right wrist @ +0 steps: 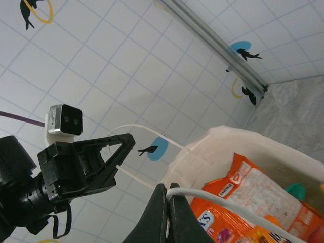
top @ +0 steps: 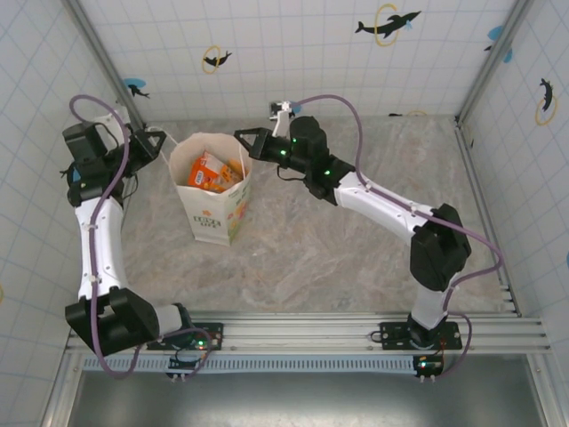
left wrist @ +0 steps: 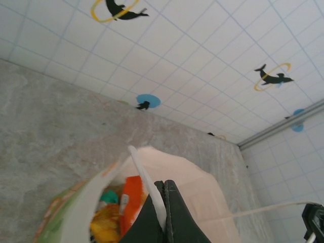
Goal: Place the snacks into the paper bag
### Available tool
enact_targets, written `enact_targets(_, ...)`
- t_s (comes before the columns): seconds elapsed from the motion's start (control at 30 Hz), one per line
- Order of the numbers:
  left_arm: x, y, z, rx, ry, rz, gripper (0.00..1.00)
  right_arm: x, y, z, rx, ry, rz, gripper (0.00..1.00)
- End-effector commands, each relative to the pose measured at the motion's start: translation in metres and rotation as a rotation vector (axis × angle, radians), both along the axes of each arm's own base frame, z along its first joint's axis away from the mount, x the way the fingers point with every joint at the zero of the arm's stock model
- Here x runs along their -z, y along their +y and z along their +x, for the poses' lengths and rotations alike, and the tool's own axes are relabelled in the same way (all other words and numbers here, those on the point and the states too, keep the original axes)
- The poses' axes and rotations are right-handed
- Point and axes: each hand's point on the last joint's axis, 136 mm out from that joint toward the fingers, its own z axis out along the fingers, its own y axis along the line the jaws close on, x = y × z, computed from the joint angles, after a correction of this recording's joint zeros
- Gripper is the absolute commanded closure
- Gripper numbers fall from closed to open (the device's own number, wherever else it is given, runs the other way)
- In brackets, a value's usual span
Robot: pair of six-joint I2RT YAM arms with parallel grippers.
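Note:
The white paper bag (top: 213,218) stands upright on the table, its mouth held wide. Several snacks (top: 213,173), mostly orange and yellow packets, lie inside it. My left gripper (top: 162,140) is at the bag's left rim, shut on a white string handle (left wrist: 143,171). In the left wrist view an orange packet (left wrist: 132,198), a teal one (left wrist: 109,196) and a yellow one (left wrist: 105,224) show inside. My right gripper (top: 242,140) is at the right rim, shut on the other handle (right wrist: 228,199), above orange packets (right wrist: 258,191). The left gripper (right wrist: 96,161) shows across the bag.
Tiled walls with dolphin stickers (top: 388,24) close in the marble table (top: 356,258) on three sides. An aluminium rail (top: 311,329) with both arm bases runs along the near edge. Open table lies in front of and right of the bag.

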Motion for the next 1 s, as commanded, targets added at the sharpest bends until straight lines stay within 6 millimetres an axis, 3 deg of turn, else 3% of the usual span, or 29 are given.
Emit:
enact_targets(0.0,-0.046,-0.028,-0.008,0.080,-0.142,0.002,1.00,-0.078,-0.032,-0.009,0.052,-0.161,0.062,1.00)
enact_targets(0.23,-0.061,-0.075,-0.013,0.169,-0.166,-0.014,1.00,-0.098,-0.073,-0.009,0.122,-0.201,0.016,1.00)
enact_targets(0.4,-0.070,-0.111,-0.023,0.245,-0.194,-0.022,1.00,-0.098,-0.111,-0.011,0.176,-0.202,-0.013,1.00)
enact_targets(0.63,-0.048,-0.161,-0.037,0.341,-0.167,-0.058,1.00,-0.072,-0.163,-0.023,0.246,-0.160,-0.100,1.00)
enact_targets(0.73,-0.026,-0.184,-0.042,0.389,-0.123,-0.048,1.00,-0.048,-0.181,-0.027,0.278,-0.132,-0.128,1.00)
enact_targets(0.9,0.004,-0.199,-0.043,0.418,-0.054,-0.076,1.00,0.000,-0.199,-0.026,0.300,-0.048,-0.158,1.00)
enact_targets(0.97,0.007,-0.200,-0.041,0.417,-0.046,-0.072,0.85,0.005,-0.201,-0.025,0.297,-0.037,-0.162,0.93)
